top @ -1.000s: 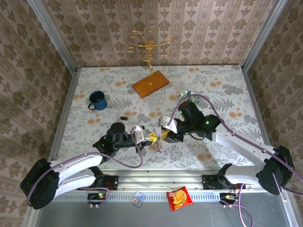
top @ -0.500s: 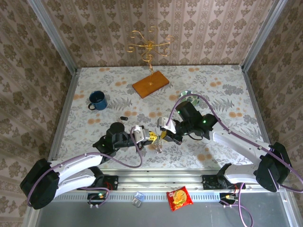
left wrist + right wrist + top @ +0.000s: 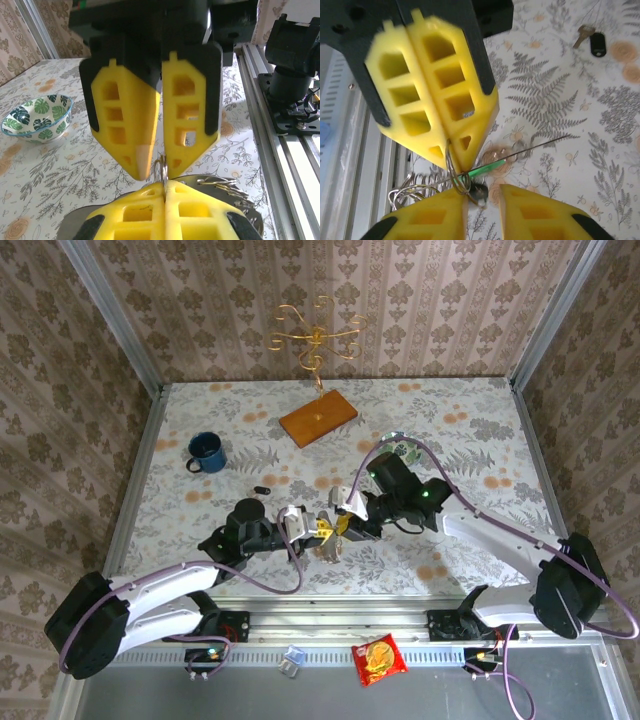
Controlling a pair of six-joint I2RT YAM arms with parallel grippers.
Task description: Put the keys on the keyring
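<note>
Left gripper (image 3: 456,167) has its jaws pressed together on the keyring (image 3: 448,157). The green key (image 3: 487,167) sits right at that ring, just off the slightly parted tips of the right gripper (image 3: 483,192). The black key (image 3: 594,42) lies on the table (image 3: 560,100), well apart from both.

Front centre blocked: left gripper (image 3: 327,533) and right gripper (image 3: 341,527) stand tip to tip. The keyring (image 3: 449,160), pinched in the left one, fills the slit between them. Both arms lie across the near part of the table (image 3: 480,405).

Obstacles elsewhere:
- 1 blue mug (image 3: 206,452), far left.
- 1 black key (image 3: 261,488), between mug and left gripper, apart from both.
- Wooden base (image 3: 318,418) with gold stand (image 3: 315,337), rear centre.
- Bowl (image 3: 401,447), just behind the right arm.

Free passage: rear-right corner, rear-left strip, far-right side.
</note>
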